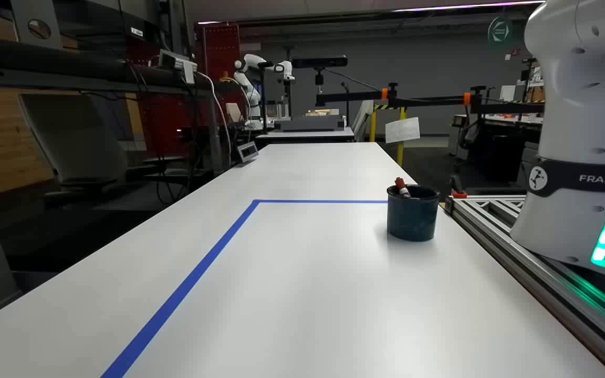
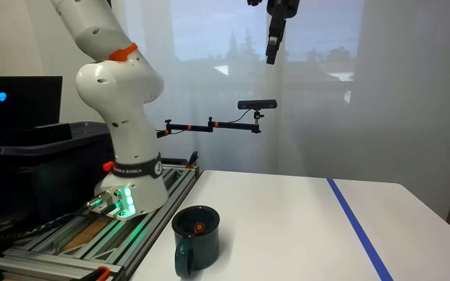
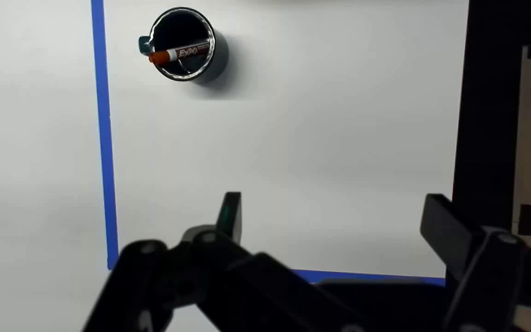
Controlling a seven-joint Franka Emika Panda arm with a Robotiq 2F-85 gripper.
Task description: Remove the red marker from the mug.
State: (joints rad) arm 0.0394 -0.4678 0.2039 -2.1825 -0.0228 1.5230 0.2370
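another white arm (image 1: 253, 93) way back, two blue tape strips (image 3: 103, 106), just one red marker (image 3: 180, 52) tilted inside one mug (image 1: 411, 219), half boxed in, pincer (image 3: 333, 210) gaping wide

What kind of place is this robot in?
It looks like a robotics lab. A big white robot arm stands beside the table, a second arm shows farther back, and a camera sits on a black bracket.
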